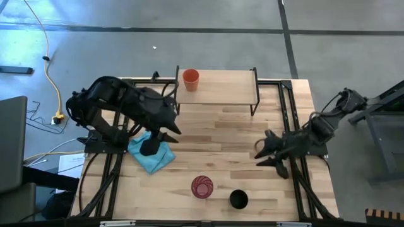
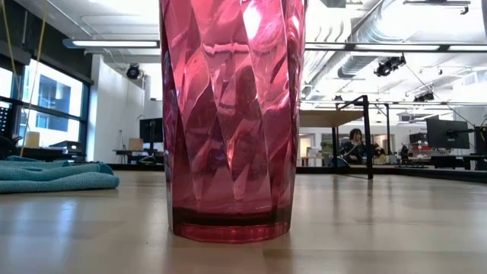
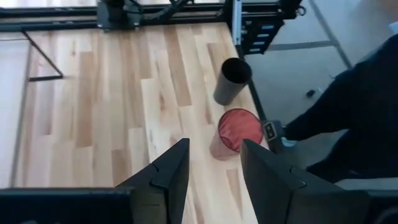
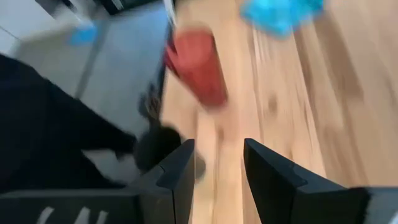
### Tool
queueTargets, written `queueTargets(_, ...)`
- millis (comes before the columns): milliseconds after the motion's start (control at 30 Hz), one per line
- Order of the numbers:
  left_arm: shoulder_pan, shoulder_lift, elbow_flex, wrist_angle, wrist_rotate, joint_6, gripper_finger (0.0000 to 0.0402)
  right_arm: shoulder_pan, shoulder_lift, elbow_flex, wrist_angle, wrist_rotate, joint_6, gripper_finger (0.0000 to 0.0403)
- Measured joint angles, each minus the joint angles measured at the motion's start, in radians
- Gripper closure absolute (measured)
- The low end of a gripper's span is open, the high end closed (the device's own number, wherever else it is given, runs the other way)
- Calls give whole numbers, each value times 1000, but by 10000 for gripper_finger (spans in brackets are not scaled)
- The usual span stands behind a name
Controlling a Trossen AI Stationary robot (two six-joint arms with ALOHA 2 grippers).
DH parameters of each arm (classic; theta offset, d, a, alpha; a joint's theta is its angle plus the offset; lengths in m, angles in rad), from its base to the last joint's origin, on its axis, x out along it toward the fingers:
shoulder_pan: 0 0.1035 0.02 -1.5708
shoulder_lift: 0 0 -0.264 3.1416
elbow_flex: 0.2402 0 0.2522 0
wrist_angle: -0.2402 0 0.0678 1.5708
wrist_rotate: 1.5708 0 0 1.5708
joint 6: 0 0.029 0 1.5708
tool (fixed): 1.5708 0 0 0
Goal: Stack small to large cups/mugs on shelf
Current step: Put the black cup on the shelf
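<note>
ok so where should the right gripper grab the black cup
Judging by its pose, around the upper wall just under the rim, coming from above. The black cup stands upright with no handle; the pink tumbler stands close on one side, so the right gripper should avoid it.

Bench (image 1: 214, 135) centre bare between both arms. Near edge: pink tumbler (image 1: 202, 186) and black cup (image 1: 238, 200) close together. Blue cloth (image 1: 151, 154) under left arm.

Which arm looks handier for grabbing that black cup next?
Probably the right: its open pincer hangs nearer the black cup, with bare table between them. The left pincer sits farther away, above the blue cloth.
</note>
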Motion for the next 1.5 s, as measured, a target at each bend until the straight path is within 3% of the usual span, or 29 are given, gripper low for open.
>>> queueTargets(200, -23, -17, -16, 18, -104, -9, 268, 95, 112, 16, -57, 62, 200, 274)
queueTargets(300, -22, -53, -113, 97, -110, -14, 268, 122, 161, 16, -44, 92, 233, 274)
queueTargets(400, -23, -113, -279, 247, -88, -15, 268, 139, 202, 16, -15, 125, 257, 274)
queueTargets(600, -23, -292, -732, 686, -60, -36, 268, 166, 243, 16, 75, 218, 259, 274)
queueTargets(767, -41, -466, -1095, 1075, -62, -121, 268, 172, 248, 16, 91, 214, 314, 274)
queueTargets(967, -93, -598, -1382, 1341, -104, -286, 268, 166, 255, 16, 120, 193, 334, 274)
queueTargets(1233, -185, -618, -1468, 1374, -223, -345, 268, 99, 340, 15, 143, -31, 312, 274)
queueTargets(1500, -192, -617, -1468, 1307, -261, -340, 268, 105, 428, 16, 187, -64, 302, 274)
